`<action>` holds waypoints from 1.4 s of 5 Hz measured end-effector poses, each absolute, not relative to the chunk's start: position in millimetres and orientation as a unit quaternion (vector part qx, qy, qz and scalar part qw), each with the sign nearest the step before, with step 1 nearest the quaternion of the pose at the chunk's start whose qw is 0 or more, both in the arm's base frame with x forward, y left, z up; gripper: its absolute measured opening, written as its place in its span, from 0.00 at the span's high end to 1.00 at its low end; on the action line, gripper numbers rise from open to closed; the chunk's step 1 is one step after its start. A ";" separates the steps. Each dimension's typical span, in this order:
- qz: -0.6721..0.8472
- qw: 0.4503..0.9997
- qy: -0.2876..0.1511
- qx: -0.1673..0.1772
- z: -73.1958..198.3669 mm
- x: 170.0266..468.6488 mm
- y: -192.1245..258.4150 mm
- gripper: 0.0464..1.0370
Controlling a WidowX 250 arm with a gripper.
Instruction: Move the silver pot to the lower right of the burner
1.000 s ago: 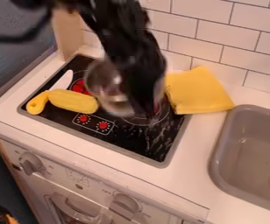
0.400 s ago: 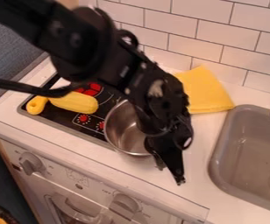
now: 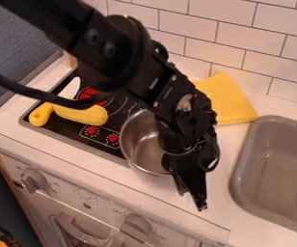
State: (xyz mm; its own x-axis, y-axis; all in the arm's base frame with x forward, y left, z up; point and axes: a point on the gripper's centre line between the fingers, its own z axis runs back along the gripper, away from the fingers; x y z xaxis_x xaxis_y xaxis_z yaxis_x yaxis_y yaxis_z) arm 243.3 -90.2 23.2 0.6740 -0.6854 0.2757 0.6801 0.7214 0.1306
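Farthest left of the jaws of your gripper (image 3: 193, 199), a yellow-handled knife (image 3: 41, 115) is lying on the dark stovetop (image 3: 67, 128), the arm's cable crossing its blade. The yellow corn (image 3: 80, 114) is covering part of that knife. Just up and left of the jaws, the silver pot (image 3: 140, 144) is sitting over the stovetop's lower right part; the gripper is hiding its right side, so you are not seeing where they meet, and you cannot tell whether the jaws are clenched, released or grasping the pot. Above the jaws, the arm is overlapping a yellow cloth (image 3: 232, 101). To their right, the grey sink (image 3: 241, 169) is running out of view
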 end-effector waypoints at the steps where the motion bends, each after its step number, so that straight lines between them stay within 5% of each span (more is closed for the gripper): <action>1: -0.372 0.915 -0.153 0.012 23.0 244.2 -86.4 0.43; 2: -0.374 0.915 -0.150 0.011 26.2 245.5 -85.1 0.13; 3: -0.372 0.915 -0.155 -0.012 45.0 249.1 -77.0 0.03; 6: -0.384 0.894 -0.230 -0.029 116.3 247.7 -76.3 0.04; 7: -0.381 0.896 -0.228 -0.029 115.7 247.8 -74.2 0.04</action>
